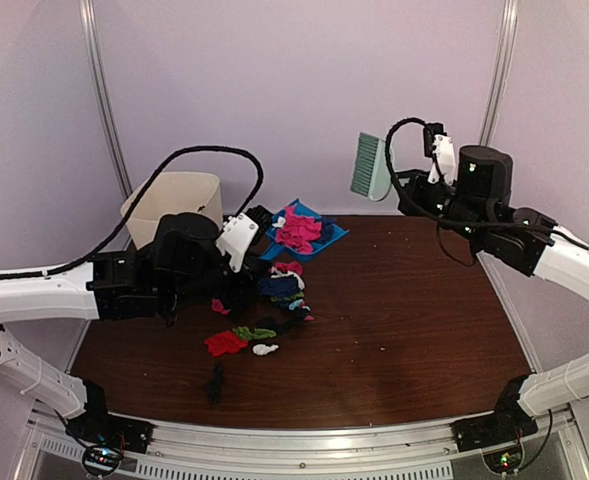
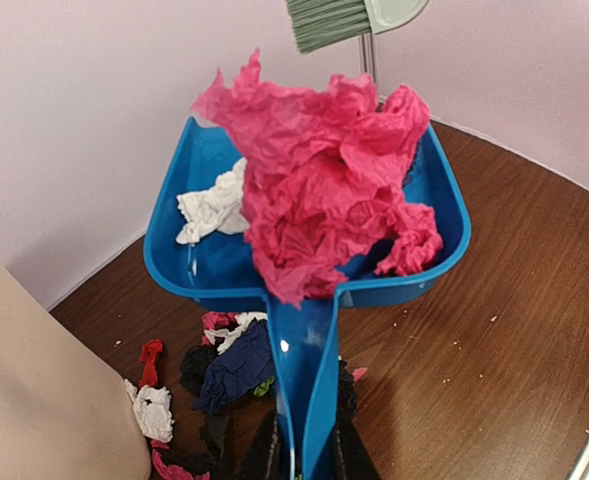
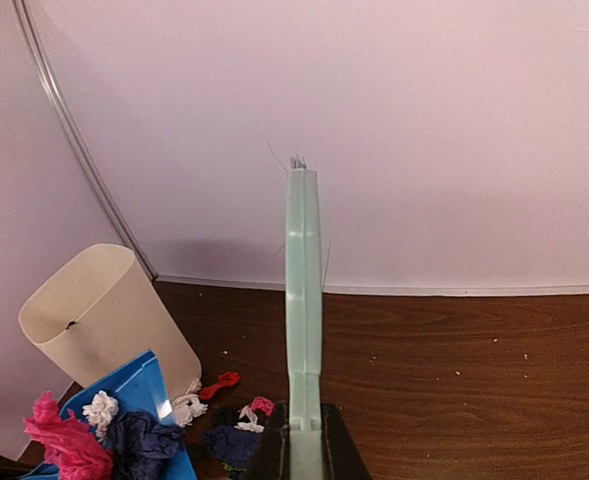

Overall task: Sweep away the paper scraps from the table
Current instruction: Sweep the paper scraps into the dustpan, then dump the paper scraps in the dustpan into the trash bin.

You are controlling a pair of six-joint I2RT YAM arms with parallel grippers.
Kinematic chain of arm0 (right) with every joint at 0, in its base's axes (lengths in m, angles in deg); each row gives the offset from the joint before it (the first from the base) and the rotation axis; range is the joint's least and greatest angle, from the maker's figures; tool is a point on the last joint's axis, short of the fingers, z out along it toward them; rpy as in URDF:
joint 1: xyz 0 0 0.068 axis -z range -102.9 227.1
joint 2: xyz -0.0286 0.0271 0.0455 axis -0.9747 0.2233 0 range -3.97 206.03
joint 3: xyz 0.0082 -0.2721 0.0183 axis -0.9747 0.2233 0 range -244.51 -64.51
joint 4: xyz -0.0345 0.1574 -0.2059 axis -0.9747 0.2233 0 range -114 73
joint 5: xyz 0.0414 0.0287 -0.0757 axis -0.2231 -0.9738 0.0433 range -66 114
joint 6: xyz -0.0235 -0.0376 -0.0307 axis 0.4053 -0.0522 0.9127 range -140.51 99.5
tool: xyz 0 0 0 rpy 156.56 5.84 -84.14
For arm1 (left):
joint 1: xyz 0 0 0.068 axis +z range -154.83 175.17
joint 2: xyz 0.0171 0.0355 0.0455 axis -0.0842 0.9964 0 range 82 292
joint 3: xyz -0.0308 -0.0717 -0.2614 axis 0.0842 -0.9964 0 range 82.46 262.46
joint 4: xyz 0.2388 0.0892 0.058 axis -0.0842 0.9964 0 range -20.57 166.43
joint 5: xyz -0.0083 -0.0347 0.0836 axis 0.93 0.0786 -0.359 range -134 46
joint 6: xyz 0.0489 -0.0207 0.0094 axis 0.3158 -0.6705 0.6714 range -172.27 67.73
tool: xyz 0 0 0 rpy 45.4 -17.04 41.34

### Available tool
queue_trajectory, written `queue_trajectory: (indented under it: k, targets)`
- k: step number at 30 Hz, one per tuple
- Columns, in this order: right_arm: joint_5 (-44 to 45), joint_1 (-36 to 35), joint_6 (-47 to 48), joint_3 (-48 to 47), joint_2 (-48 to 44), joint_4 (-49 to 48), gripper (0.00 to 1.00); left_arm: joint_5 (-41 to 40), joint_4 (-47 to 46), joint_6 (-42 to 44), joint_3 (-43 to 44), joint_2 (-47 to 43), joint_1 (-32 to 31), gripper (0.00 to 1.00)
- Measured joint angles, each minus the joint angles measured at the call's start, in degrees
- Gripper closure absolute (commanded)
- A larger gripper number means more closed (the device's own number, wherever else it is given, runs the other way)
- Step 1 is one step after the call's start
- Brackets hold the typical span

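By the bin (image 1: 174, 195), a loaded dustpan (image 2: 199, 265).
The left gripper (image 2: 309, 455) clamps its handle, cradling paper scraps (image 2: 324, 190); the right gripper (image 3: 302, 450) pinches the brush (image 3: 302, 280) clear.

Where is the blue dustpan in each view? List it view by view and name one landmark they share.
Top external: dustpan centre-left, toward the far wall, heaped with pink paper.
Left wrist: dustpan fills the centre, handle running to the bottom edge.
Right wrist: dustpan in the bottom-left corner, partly cut off.
Shared landmark: the beige bin, to its left in every view.
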Motion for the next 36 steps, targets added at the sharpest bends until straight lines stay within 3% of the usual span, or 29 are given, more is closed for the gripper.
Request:
queue_trajectory:
  k: [13, 36]
  targets:
    - [6.1, 3.7, -2.6, 19.3, -2.7, -5.5, 1.0, -3.8, 7.2, -3.6, 4.7, -0.5, 2.9, 1.0]
    - [3.3, 3.9, -5.2, 26.7, -3.9, -10.8, 1.0, -3.5, 15.3, -12.1, 13.0, -2.8, 19.8, 1.0]
